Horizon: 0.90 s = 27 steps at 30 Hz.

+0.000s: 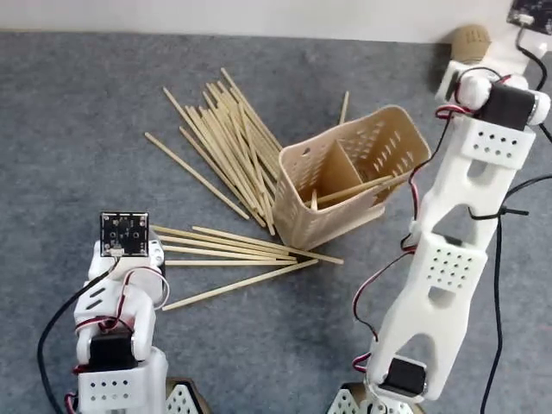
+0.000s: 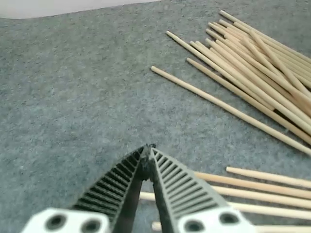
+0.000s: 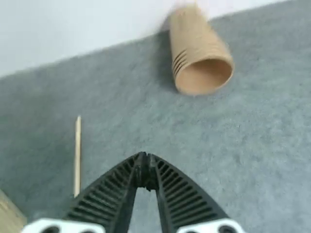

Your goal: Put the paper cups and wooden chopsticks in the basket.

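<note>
A beige slotted basket [image 1: 379, 138] stands upright on the grey mat, with a couple of chopsticks [image 1: 349, 190] inside. A fan of wooden chopsticks [image 1: 228, 138] lies to its left, and a few more [image 1: 228, 250] spread in front of it. In the left wrist view the same sticks [image 2: 257, 58] lie beyond my left gripper [image 2: 148, 148], which is shut with nothing in it. A stack of brown paper cups [image 3: 197, 53] lies on its side at the mat's far edge, also in the high view as paper cups [image 1: 470, 41]. My right gripper [image 3: 145, 158] is shut, short of the cups.
One loose chopstick [image 3: 77, 155] lies near the right gripper, the same stick [image 1: 344, 108] behind the basket. The white wall [image 3: 73, 29] borders the mat's far edge. Open mat [image 1: 78, 112] stretches at the far left.
</note>
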### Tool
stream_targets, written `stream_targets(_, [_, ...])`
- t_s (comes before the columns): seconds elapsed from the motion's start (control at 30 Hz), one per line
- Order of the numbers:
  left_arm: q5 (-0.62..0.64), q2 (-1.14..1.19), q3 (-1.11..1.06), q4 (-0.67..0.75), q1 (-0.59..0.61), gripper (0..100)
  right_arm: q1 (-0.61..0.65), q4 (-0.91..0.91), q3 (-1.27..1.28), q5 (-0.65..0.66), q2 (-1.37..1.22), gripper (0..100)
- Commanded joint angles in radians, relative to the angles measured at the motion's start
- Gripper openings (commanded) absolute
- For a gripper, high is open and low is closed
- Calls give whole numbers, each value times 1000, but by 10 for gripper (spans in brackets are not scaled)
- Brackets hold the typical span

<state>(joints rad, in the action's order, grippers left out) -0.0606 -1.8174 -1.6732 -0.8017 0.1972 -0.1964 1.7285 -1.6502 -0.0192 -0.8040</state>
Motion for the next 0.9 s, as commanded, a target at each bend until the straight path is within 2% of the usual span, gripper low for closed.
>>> stream_targets(0.0, [-9, -7, -22, -60, 12, 7, -22, 39, -133, 14, 117, 6])
stream_targets(0.2, [-6, -8, -22, -209, 5, 8, -102, 41, -114, 63, 272, 5])
stream_targets(0.3, [-6, -8, -22, -238, 8, 7, -143, 41, 15, 87, 414, 5])
stream_targets(0.5, [-6, -8, -22, -367, 5, 8, -208, 38, 527, 91, 780, 5])
stream_targets(0.67, [-6, -10, -22, -560, 7, 8, -206, 21, 943, 104, 1053, 5])
stream_targets(0.87, [-6, -8, -22, -551, 7, 8, -208, -47, 1371, 141, 1340, 5])
